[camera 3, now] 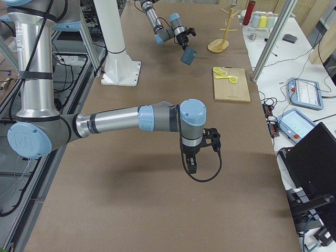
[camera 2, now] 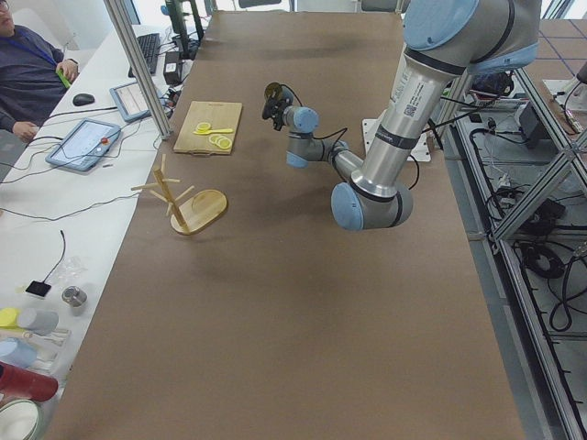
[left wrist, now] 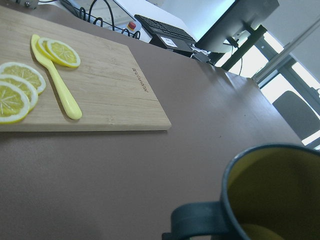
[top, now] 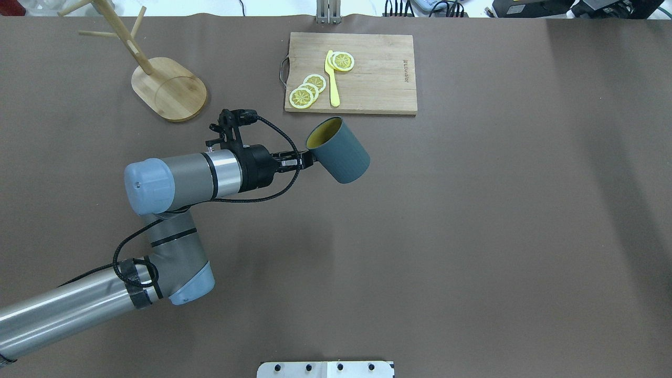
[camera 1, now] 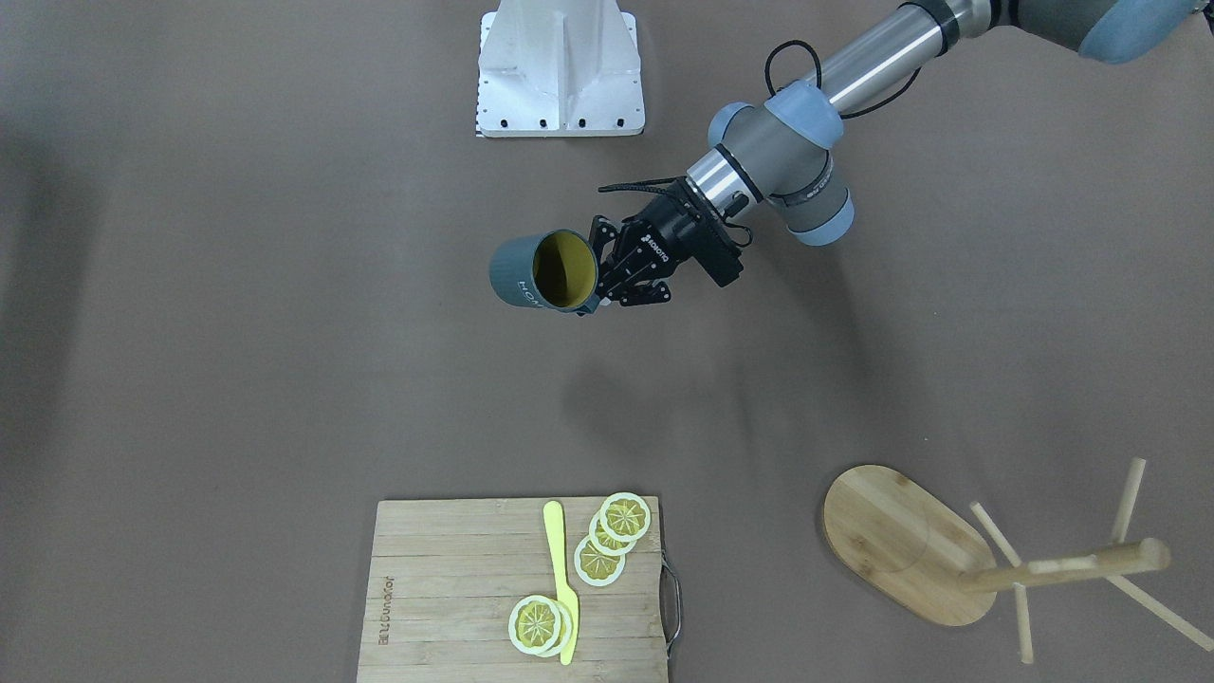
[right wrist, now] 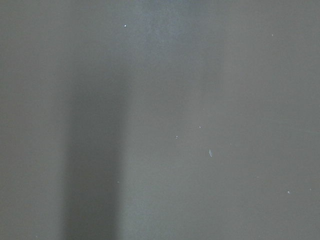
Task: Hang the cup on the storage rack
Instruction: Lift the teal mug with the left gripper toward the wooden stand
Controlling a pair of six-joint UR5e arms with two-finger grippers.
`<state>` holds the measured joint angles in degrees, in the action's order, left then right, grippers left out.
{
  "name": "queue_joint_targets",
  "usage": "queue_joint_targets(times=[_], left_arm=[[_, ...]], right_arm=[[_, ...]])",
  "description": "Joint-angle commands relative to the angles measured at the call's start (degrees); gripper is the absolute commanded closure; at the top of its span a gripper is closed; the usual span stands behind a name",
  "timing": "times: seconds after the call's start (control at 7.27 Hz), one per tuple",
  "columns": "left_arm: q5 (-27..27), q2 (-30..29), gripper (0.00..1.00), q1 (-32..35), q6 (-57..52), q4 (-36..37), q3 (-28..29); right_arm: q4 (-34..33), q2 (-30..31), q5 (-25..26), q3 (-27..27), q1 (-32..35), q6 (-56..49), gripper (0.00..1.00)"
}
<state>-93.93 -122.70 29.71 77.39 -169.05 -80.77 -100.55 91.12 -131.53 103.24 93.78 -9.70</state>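
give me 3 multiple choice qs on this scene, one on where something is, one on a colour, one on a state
1. Where does the storage rack stand relative to the cutting board?
A. on top of it
B. to the robot's left of it, apart
C. to the robot's right of it

2. What colour is the inside of the cup?
A. white
B. red
C. yellow

3. What state is the cup in?
A. held tilted above the table in the fingers of the left gripper
B. standing upright on the table
C. hanging on the storage rack

Answers:
1 B: the overhead view shows bare table between rack and board.
2 C: its open mouth shows yellow.
3 A: its shadow lies apart from it on the table.
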Motion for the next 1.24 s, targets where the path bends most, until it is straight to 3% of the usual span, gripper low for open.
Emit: queue_joint_targets(times=[0.0, 0.41, 0.55, 0.69, 0.96, 1.1], left_arm=[[-0.3, 0.3, 1.00, 0.0, 15.8, 0.5, -2.2], [2.4, 0.0, 1.00, 1.9, 47.1, -2.8, -3.1], [9.6, 0.0, 1.00, 2.2, 55.8, -4.2, -3.0], [13.4, 0.2, 1.00, 2.5, 60.5, -4.2, -2.7], [20.2, 0.0, 1.00, 5.5, 77.1, -3.3, -1.4], [21.0, -0.4, 1.00, 6.4, 79.7, -3.3, 2.1]], right_arm=[[0.0, -0.2, 0.0, -0.1, 0.0, 0.0, 0.00], [0.0, -0.7, 0.0, -0.1, 0.0, 1.5, 0.00], [0.0, -0.7, 0.0, 0.0, 0.0, 1.7, 0.00], [0.1, -0.8, 0.0, 0.0, 0.0, 1.7, 0.00], [0.1, -0.8, 0.0, 0.1, 0.0, 1.7, 0.00], [0.1, -0.8, 0.0, 0.1, 0.0, 1.7, 0.00]])
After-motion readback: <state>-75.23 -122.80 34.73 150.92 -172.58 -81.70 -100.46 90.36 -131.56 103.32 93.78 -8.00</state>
